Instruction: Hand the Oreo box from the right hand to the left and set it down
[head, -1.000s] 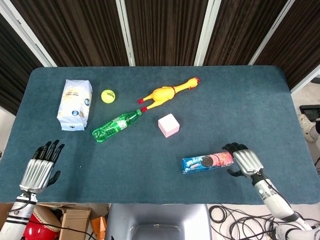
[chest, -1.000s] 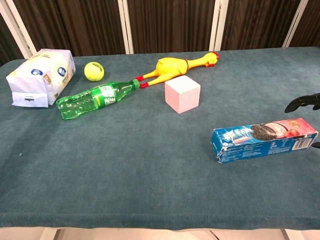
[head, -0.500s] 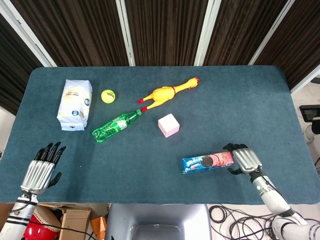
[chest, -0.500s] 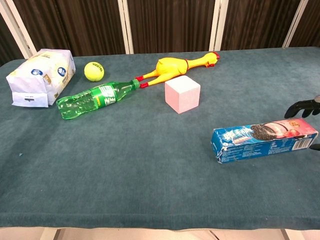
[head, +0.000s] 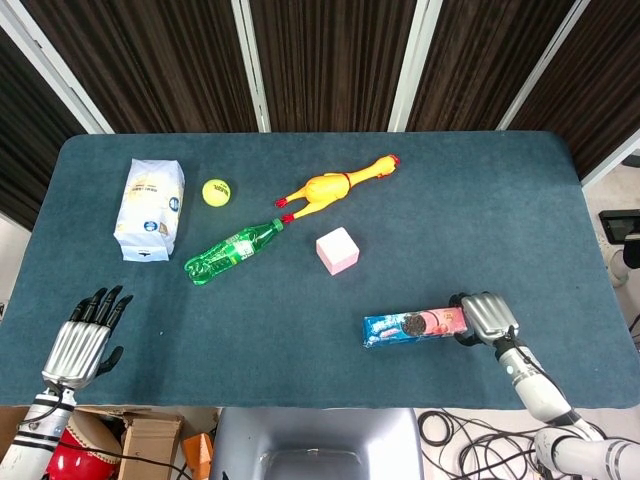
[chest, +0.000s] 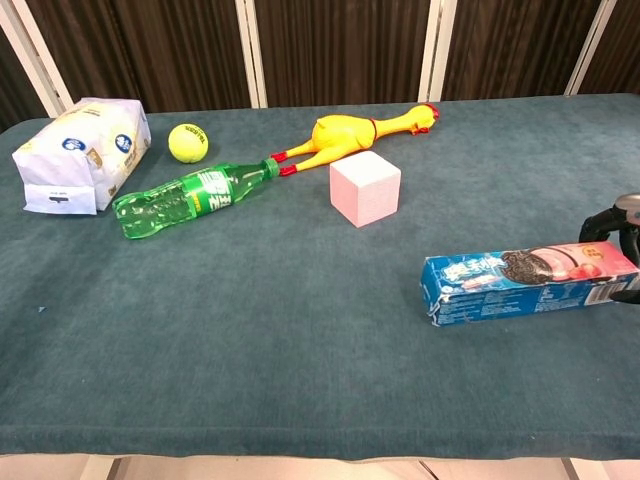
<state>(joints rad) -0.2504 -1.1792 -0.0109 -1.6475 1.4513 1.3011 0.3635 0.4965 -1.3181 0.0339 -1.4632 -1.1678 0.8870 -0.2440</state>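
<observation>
The Oreo box (head: 412, 325) (chest: 525, 278) is a long blue and pink carton lying near the table's front right. My right hand (head: 487, 316) grips its right end, with fingers (chest: 610, 222) curled over the far side and the thumb on the near side. Only those dark fingertips show in the chest view, at the right border. My left hand (head: 82, 340) hangs open with fingers spread, over the table's front left corner, far from the box. The chest view does not show it.
Across the back half of the blue table (head: 480, 220) lie a white bag (head: 150, 208) (chest: 80, 150), a tennis ball (head: 216, 192), a green bottle (head: 232, 250) (chest: 190, 198), a rubber chicken (head: 335, 185) and a pink cube (head: 337, 250) (chest: 365, 187).
My right hand's fingers have closed in on the box's right end and the box has shifted slightly. My left hand has drifted a little lower.
</observation>
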